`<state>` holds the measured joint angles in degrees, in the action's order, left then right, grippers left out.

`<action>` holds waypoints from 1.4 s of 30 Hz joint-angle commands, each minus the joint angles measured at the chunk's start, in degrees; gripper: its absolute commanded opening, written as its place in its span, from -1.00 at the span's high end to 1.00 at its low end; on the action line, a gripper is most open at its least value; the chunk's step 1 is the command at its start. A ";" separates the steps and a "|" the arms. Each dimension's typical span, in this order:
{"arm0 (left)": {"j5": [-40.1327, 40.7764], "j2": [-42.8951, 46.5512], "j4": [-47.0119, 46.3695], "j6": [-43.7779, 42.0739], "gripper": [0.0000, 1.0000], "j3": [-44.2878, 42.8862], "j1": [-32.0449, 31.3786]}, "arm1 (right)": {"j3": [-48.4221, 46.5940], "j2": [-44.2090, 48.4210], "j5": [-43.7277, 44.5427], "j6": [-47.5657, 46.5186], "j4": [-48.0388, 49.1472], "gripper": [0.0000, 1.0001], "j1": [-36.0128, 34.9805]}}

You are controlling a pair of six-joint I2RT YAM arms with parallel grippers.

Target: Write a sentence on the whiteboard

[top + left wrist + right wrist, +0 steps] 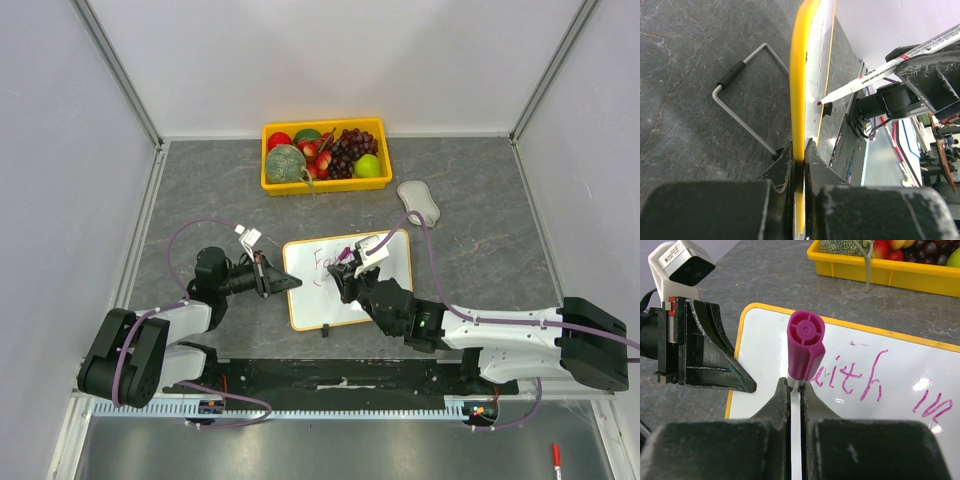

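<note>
The whiteboard (322,300) lies in the middle of the table in front of both arms, with a yellow rim (799,85). My left gripper (268,275) (799,146) is shut on its left edge, one jaw on each side of the rim. My right gripper (350,275) (794,382) is shut on a white marker (875,76) with a magenta end cap (805,342). The marker's tip rests at the board's face. The sentence (867,382) in pink writing reads "aith in" past the cap, along the board's top part (325,260).
A yellow fruit tray (270,185) stands at the back of the table. A white oval object (418,202) lies right of the board's far corner. A wire stand (742,102) shows beside the board. A red pen (556,457) lies below the table's front edge.
</note>
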<state>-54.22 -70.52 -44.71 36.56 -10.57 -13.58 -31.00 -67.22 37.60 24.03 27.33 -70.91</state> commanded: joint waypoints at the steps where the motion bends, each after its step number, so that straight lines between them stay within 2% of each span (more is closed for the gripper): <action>1: 4.29 -0.32 0.41 -4.74 0.96 -0.24 0.14 | 0.15 -0.19 1.07 1.10 1.41 1.00 0.43; 17: 4.29 -0.32 0.41 -4.83 0.96 -0.33 0.05 | 2.44 0.42 -2.53 3.56 -3.07 1.00 0.51; 32: 4.38 -0.58 0.41 -4.91 0.96 -0.33 0.14 | 2.44 1.13 -7.28 4.97 -3.07 1.00 0.43; 42: 4.21 -0.50 0.41 -4.91 0.96 -0.33 0.05 | 0.07 8.86 -9.75 5.06 -3.42 1.00 0.78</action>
<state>-54.19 -70.52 -44.71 36.56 -10.57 -13.58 -28.53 -61.49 28.01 28.91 23.42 -70.63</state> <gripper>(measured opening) 0.073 0.041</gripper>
